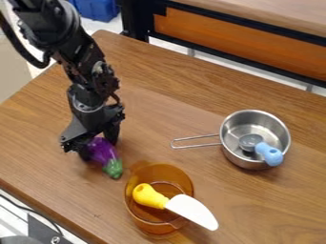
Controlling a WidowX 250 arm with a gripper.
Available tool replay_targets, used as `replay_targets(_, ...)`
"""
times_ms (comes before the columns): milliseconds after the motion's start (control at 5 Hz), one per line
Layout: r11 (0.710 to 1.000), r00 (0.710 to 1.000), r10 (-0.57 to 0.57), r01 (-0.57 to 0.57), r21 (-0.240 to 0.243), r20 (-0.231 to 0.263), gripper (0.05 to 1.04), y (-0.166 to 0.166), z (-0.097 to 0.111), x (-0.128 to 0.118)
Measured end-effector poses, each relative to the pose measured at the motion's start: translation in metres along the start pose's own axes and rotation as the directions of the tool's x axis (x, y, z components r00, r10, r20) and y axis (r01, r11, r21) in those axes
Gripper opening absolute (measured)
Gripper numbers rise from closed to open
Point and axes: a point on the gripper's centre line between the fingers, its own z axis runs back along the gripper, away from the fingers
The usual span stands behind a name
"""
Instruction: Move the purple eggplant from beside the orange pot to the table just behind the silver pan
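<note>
Black and two-fingered, the end effector (96,143) hangs at the left of the camera view, low over the bench (159,95), with its arm (86,71) coming in from the upper left. It is gripping the purple part of a toy eggplant (105,153), with one finger on each side. The eggplant slants down and to the right, its green cap (113,168) pointing toward the near edge of the bench. I cannot tell whether the eggplant also touches the wood.

Just beside the cap, toward the lower middle, stands an amber see-through pot (147,226). A toy knife lies in it at a slant: the yellow handle (148,196) is inside, while the white blade (193,212) crosses the rim at the right and sticks out past it.

Well apart from these, on the right, is a shiny metal saucepan (253,120), its wire handle (196,141) pointing left. A utensil leans in it, with a round grey head (250,142) inside and a light blue handle (270,155) reaching the near right part of the rim.

Behind the bench run a black frame (137,21) and an orange-brown panel (235,43), with a paler wooden top (274,14) above them.
</note>
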Motion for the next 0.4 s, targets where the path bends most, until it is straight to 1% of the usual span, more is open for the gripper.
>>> replay_targets(200,1.000,0.999,0.020,-0.020,-0.004,-0.027,0.703,0.0024,-0.0007,0.0018)
replay_targets(400,1.000,0.999,0.000,0.001,0.002,-0.050,0.703,0.0017,0.0003,0.0016)
